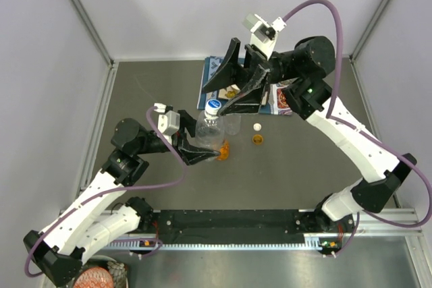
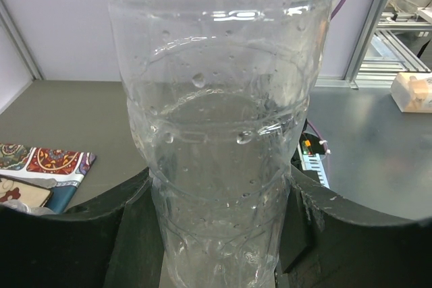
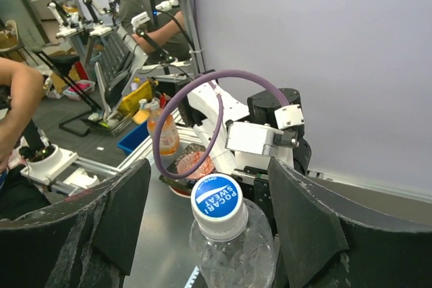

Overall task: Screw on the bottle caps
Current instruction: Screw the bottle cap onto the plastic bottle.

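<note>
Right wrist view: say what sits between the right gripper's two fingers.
The blue-and-white cap on the clear bottle, with a gap on each side; the right wrist view shows it.

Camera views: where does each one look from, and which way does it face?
Top external: above and behind, looking down on the table; left arm, right arm and bases show.
Left wrist: faces the clear bottle held in the left gripper, fingers at both sides.
Right wrist: looks through the right gripper over the blue-and-white cap toward the left arm.
Shared: both wrist views show that bottle.
</note>
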`<state>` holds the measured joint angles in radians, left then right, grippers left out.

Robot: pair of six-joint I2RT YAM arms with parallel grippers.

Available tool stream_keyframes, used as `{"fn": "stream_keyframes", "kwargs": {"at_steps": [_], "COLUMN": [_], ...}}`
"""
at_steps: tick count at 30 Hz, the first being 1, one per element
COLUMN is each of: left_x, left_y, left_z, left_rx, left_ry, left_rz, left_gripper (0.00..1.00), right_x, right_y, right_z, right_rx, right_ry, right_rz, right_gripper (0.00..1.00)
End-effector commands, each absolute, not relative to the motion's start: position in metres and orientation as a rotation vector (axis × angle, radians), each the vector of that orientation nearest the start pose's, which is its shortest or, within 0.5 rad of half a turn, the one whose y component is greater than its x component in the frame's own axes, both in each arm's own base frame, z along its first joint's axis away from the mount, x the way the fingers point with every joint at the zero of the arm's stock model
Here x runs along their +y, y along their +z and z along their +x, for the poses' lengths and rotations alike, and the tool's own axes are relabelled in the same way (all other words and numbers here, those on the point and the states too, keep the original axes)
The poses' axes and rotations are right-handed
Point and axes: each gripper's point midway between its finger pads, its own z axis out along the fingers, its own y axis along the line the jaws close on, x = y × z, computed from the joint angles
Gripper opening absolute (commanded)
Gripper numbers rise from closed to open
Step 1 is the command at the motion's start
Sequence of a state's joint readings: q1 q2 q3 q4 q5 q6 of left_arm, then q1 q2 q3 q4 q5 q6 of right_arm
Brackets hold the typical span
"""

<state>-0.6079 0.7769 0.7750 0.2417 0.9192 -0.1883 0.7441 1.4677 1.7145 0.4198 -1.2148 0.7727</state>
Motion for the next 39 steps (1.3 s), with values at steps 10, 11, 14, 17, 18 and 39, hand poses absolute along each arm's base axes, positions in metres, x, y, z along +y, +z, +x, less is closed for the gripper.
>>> {"fn": "stream_keyframes", "kwargs": {"at_steps": [10,11,14,17,18,39], "left_x": [-0.261,-0.261,-0.261,-0.261,-0.261,-0.255], "left_y": [0.387,0.387,0.387,0.387,0.388,0.388], "left_z": [0.126,0.126,0.127,0.128,0.128,0.151], "left_rx": [1.022,1.023,1.025,1.027,1.025,1.075], "left_ry": [-1.223,-1.224,-1.223,-1.217,-1.215,-1.125], "left_rz": [1.06,1.06,1.055,1.047,1.048,0.938], "left_gripper": [0.05,0.05,0.05,0.05,0.05,0.04], "right_x": [0.355,0.355,0.356,0.357,0.357,0.358], "right_y": [0.526,0.526,0.525,0.524,0.524,0.522], "right_z": [0.118,0.118,0.119,0.12,0.12,0.124], "right_rx": [0.945,0.946,0.945,0.947,0.95,0.982], "right_ry": [1.805,1.807,1.811,1.811,1.813,1.811], "right_rz": [-1.315,-1.311,-1.304,-1.298,-1.298,-1.254], "right_gripper": [0.62,0.61,0.58,0.54,0.52,0.22]}}
